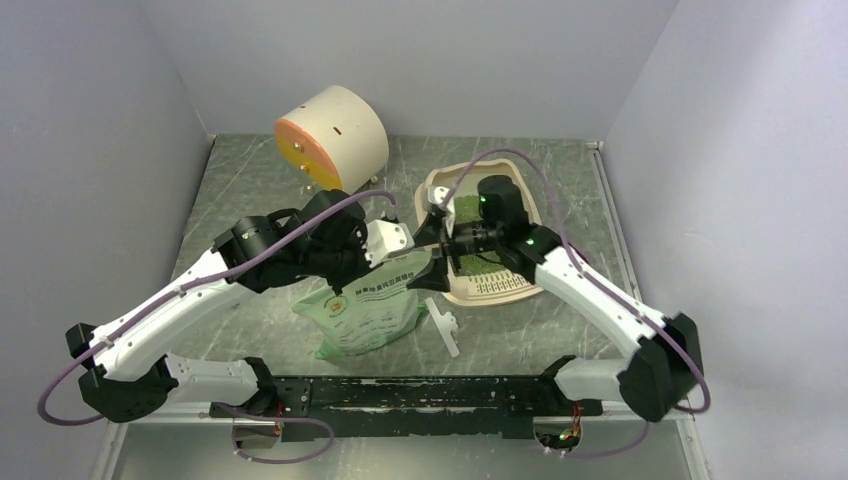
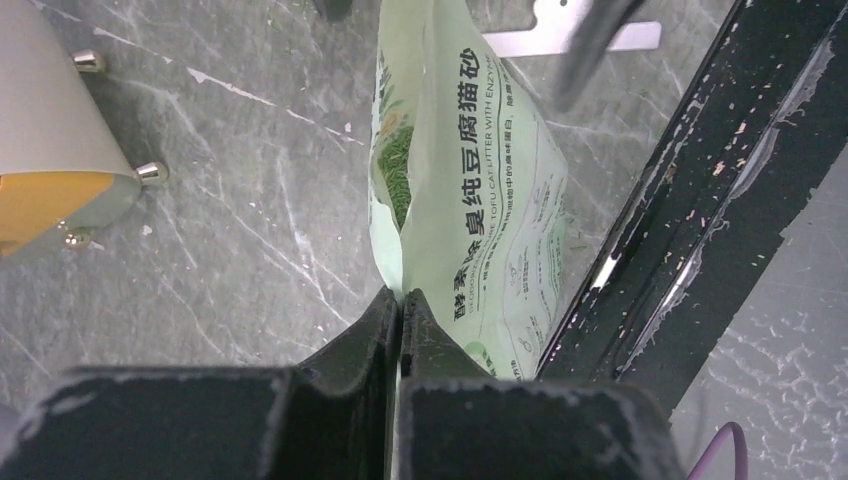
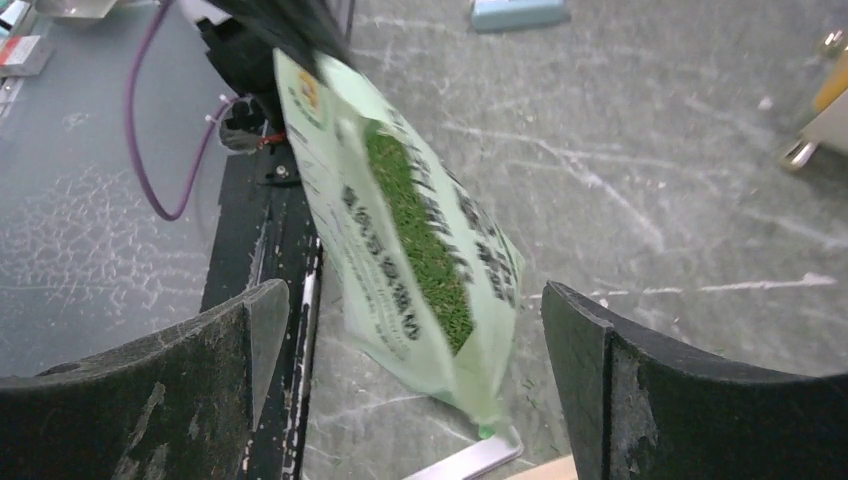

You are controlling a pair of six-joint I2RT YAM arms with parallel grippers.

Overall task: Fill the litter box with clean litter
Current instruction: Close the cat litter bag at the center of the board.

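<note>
Your left gripper [image 2: 400, 322] is clamped shut on the bag [image 1: 365, 312] edge, your right gripper [image 3: 415, 292] stands wide open facing the clean litter [image 3: 420, 235] in its mouth, and the litter box [image 1: 490, 290] lies just right of the bag, nearer the right arm.

I see a pale green bag [image 1: 365, 310] with dark print and deep green litter [image 3: 420, 240]. The tray [image 1: 490, 290] is beige; the table [image 1: 240, 175] is grey with white veins.

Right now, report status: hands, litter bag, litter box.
Left hand shut on litter bag edge. Right hand open, facing bag. Litter box holds some green litter. White tool lies beside bag.
</note>
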